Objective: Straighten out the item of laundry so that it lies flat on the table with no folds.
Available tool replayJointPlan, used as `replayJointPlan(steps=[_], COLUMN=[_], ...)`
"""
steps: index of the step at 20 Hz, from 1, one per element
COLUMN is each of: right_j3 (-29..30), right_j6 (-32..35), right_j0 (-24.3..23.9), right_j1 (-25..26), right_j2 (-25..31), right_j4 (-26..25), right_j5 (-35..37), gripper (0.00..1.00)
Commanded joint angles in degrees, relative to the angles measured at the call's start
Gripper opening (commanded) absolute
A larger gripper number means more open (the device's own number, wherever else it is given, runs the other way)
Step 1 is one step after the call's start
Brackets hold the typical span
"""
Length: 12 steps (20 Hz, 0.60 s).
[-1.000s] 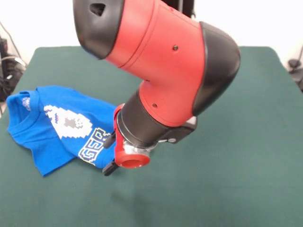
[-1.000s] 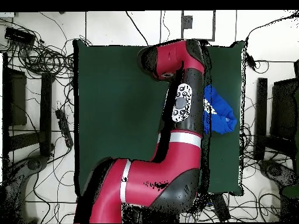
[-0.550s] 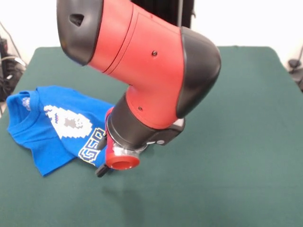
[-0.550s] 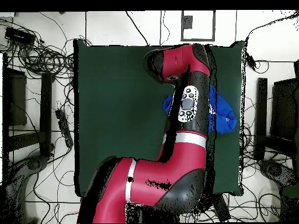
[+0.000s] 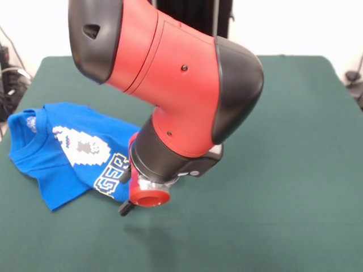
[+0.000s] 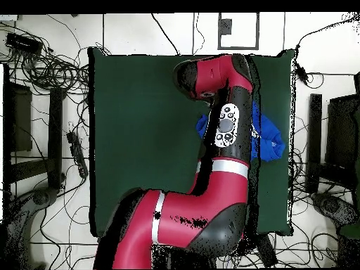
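Red-and-black Sawyer arm [image 5: 170,85] filled most of the front view, wrist bent down over the large rectangular table with the dark green felt-like top [image 5: 283,170]. Small bright blue short-sleeved T-shirt [image 5: 62,150] lay at the left side of the table in the front view, near that edge; in the overhead view it sat by the right edge [image 6: 268,137], partly hidden under the arm [image 6: 225,133].

Shirt was not flat: bunched, hem side folded over, only part of the yellow-white outlined lettering [image 5: 110,177] readable. White-grey pixel controller print [image 5: 79,144] faced up, collar [image 5: 28,127] pointed toward the table's left edge in the front view.

Gripper [image 5: 126,205]: two dark fingertips showed by the red round wrist cap [image 5: 148,195], right at the shirt's lower right edge beside the lettering. Finger spread was wide, not pinching cloth. Contact with the fabric was unclear.

Overhead showed cables [image 6: 49,63] on the floor around the table.
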Motion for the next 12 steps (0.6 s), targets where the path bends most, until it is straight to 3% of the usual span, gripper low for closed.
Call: replayJointPlan(steps=[1,6,12], right_j3=[8.9,8.5,8.8], right_j6=[-14.3,-18.8,-19.3], right_j0=[0.3,-1.2,-0.6], right_j1=[2.6,2.9,3.1], right_j2=[9.2,11.5,10.7], right_j4=[5.2,8.4,7.5], right_j5=[-1.0,2.9,1.3], gripper=[1.00,1.00,1.00])
